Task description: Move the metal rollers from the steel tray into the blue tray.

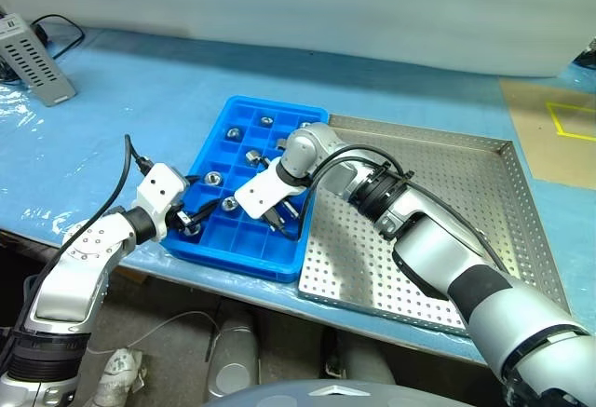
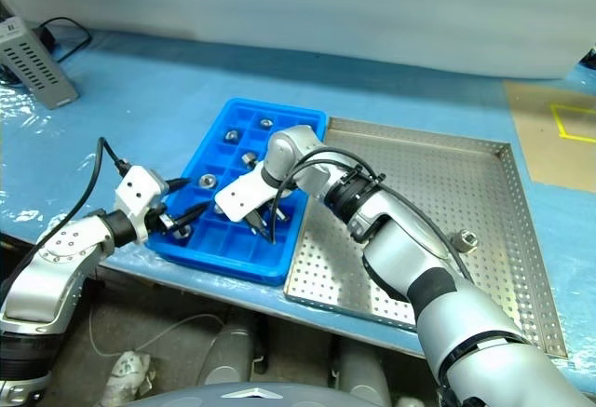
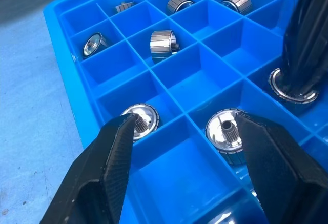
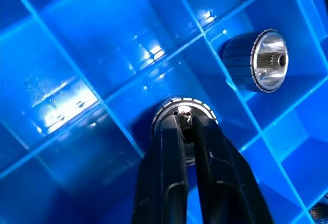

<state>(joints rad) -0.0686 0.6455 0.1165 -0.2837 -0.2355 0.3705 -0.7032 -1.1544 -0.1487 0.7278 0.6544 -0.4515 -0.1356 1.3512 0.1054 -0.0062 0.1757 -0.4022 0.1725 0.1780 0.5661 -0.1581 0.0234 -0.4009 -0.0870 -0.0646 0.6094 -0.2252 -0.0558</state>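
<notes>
Roller [image 4: 183, 112] under right pincer [image 4: 186, 126] (blue tray [image 1: 279, 263])

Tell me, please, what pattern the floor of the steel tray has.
The steel tray has a silver floor with a regular grid of small holes, best seen in the left eye view.

Desk [image 1: 140, 100], blue sheeting covering it; grey perforated box [image 1: 33, 58] lying at far left corner, black cable [image 1: 58, 27] trailing beside; brown cardboard [image 1: 549, 132] with yellow tape lying far right.
</notes>
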